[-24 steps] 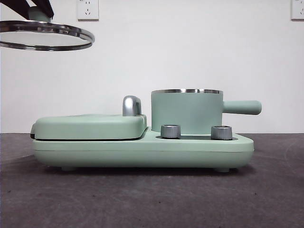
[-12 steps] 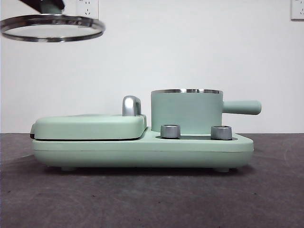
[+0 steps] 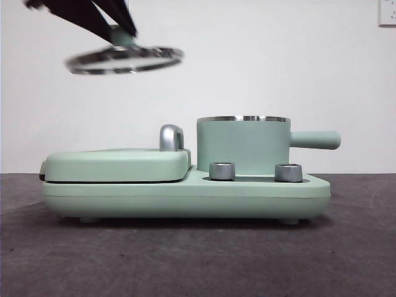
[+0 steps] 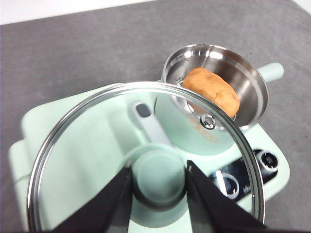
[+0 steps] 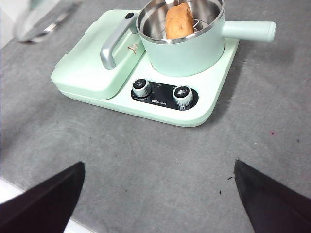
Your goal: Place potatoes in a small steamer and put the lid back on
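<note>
The mint-green steamer (image 3: 242, 145) stands on the right of the green cooker base, its side handle (image 3: 315, 140) pointing right. The orange-brown potato (image 5: 178, 20) lies inside it, also seen in the left wrist view (image 4: 212, 90). My left gripper (image 4: 158, 170) is shut on the lid's mint-green knob (image 4: 159, 175). It holds the glass lid (image 3: 124, 60) tilted in the air, high and left of the steamer, above the griddle. The lid shows blurred in the right wrist view (image 5: 41, 18). My right gripper (image 5: 158, 194) is open and empty, high above the table in front of the cooker.
The flat green griddle cover (image 3: 117, 164) with a steel handle (image 3: 171, 137) sits left of the steamer on the base (image 3: 185, 198). Two steel dials (image 3: 222, 171) (image 3: 288, 172) face the front. Dark grey table (image 3: 198, 260) all around.
The left gripper has carried the lid rightward and slightly down, toward the steamer; the lid is now tilted and blurred. The cooker and steamer have not moved.
</note>
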Robot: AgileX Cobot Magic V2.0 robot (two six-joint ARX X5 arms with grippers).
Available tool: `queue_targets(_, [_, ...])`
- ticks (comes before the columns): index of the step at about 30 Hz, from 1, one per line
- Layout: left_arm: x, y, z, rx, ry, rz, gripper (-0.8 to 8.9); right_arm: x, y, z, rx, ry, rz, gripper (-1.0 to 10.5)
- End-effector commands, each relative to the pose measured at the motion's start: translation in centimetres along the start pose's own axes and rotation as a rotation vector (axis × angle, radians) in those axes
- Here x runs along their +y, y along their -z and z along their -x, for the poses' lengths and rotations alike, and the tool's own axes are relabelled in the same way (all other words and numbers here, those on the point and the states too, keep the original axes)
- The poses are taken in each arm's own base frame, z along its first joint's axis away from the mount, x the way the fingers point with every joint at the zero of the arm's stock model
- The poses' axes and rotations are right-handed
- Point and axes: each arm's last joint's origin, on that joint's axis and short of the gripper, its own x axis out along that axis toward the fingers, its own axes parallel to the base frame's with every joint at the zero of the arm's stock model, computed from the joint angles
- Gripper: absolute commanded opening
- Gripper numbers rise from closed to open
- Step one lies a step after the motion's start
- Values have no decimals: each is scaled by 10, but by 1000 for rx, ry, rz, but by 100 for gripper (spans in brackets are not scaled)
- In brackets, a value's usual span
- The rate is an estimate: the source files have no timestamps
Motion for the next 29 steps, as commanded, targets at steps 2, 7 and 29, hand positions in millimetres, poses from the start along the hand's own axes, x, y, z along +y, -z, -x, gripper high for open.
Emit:
queue_targets(2, [-13, -27, -23, -62, 43, -22, 16, 1, -2, 1, -11, -9, -19, 488])
queue_targets(7, [-30, -52, -55, -72, 85, -43, 16, 1, -2, 1, -11, -8, -19, 488])
queue_targets(29, [-78, -97, -151, 77, 87, -77, 16, 1, -2, 1, -10, -8, -18, 488])
